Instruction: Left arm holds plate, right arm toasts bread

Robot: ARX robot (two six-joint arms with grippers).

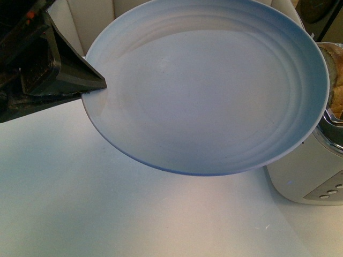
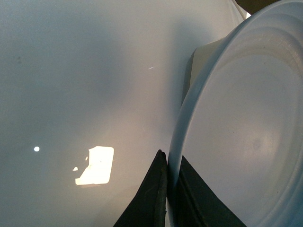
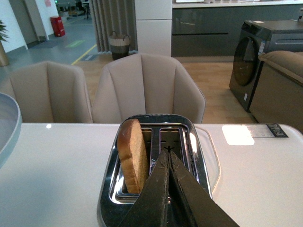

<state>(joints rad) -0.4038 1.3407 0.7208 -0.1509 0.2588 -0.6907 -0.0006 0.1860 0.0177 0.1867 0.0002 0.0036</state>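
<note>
While the left gripper (image 1: 101, 83) bites onto the rim of the plate (image 1: 214, 91), the pale-blue dish hangs clear of the white table (image 1: 107, 209), tilted so that its ringed face looks back toward the robot. From the left wrist view the grip is plain: the two black fingers (image 2: 150, 198) sit nearly closed, one on each side of the plate (image 2: 246, 142) rim, pinching it tight. Nothing lies on the plate; its face is bare.

Over on the robot's right stands the toaster (image 1: 303, 174), cream-sided with a row of buttons low on its front, and the far edge of the plate covers part of it in the front view. A corner of the bread (image 1: 335, 80) pokes out just past that edge.

Now the right wrist view — here the bread (image 3: 132, 153) stands upright in one of the two slots of the chrome-topped toaster (image 3: 201, 161), crust up, with its upper half above the slot. The other slot is empty. The right gripper (image 3: 166, 155) hovers over the toaster top, by the strip between the slots, its dark fingers pressed together with nothing between them. Whether its tip touches the metal I cannot tell. The bread and gripper are close but apart.

Behind the table stand two beige chairs (image 3: 147, 90).
</note>
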